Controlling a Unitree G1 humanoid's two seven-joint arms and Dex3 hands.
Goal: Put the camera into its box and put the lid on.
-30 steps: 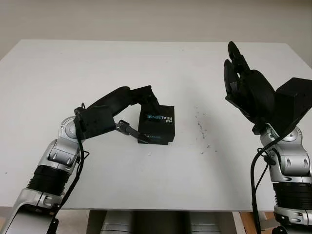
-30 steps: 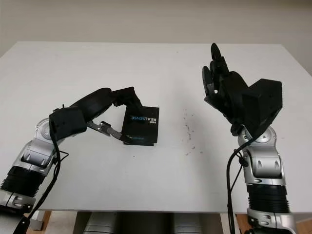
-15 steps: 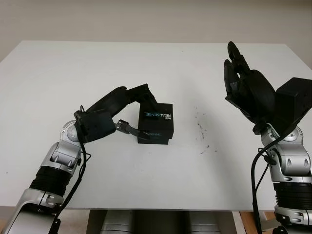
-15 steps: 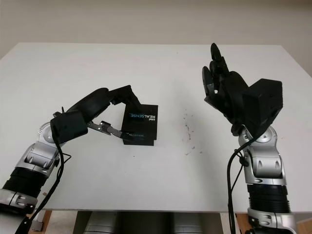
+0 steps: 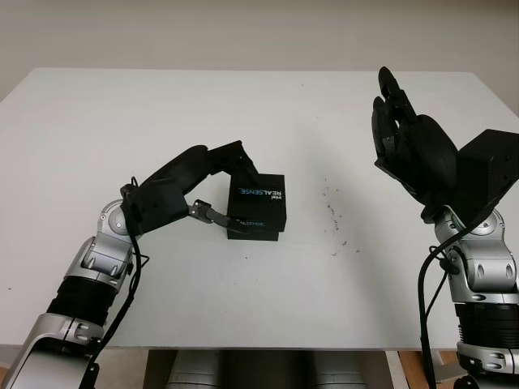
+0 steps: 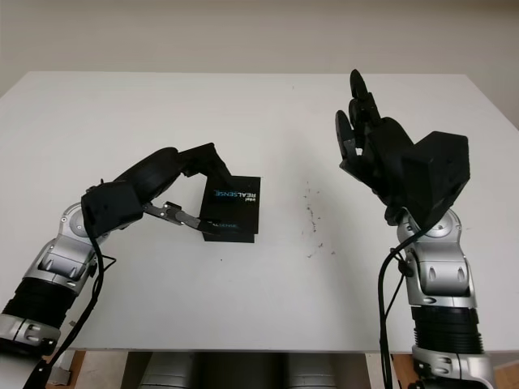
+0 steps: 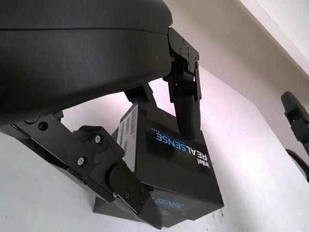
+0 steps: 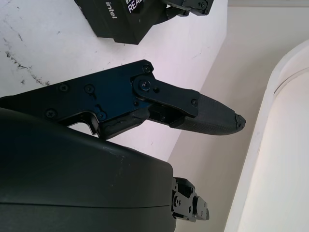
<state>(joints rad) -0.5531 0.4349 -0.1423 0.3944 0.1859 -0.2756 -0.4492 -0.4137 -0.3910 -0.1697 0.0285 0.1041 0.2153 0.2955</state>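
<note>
Left robot hand (image 5: pixel 212 188) clamped on lid (image 5: pixel 259 198), seated atop box (image 5: pixel 253 230) mid-counter (image 5: pixel 162 105); right robot hand (image 5: pixel 401 134) raised right of box, holding nothing

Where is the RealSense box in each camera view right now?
Left eye view: RealSense box left of centre, left hand on it.
Right eye view: left of centre.
Left wrist view: centre, between the fingers.
Right wrist view: at the edge.
Shared landmark: white REALSENSE lettering.
</note>
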